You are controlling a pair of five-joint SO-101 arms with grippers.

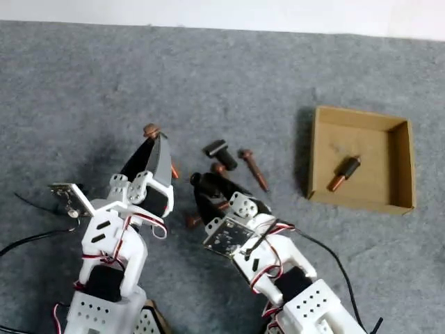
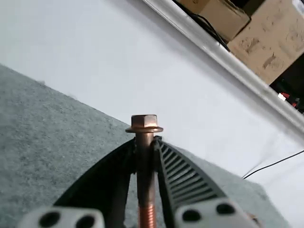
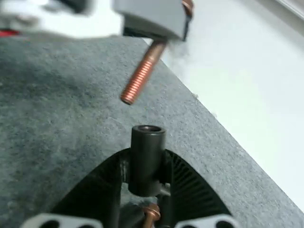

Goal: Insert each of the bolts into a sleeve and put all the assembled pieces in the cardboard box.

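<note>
My left gripper [image 1: 158, 149] is shut on a copper bolt [image 1: 151, 130], head up and threaded end angled toward the right arm. In the left wrist view the bolt [image 2: 144, 124] stands upright between the fingers. My right gripper [image 1: 201, 189] is shut on a black sleeve [image 1: 197, 181]. In the right wrist view the sleeve [image 3: 147, 156] has its open end up, and the left arm's bolt thread [image 3: 140, 76] hangs just above and beside it, apart. The cardboard box [image 1: 325, 125] at the right holds one assembled piece [image 1: 345, 172].
On the grey mat between the arms and the box lie two loose black sleeves [image 1: 220, 154] and a loose bolt [image 1: 254, 169]. Another copper bolt [image 1: 191, 221] lies under my right gripper. Cables trail at the near corners.
</note>
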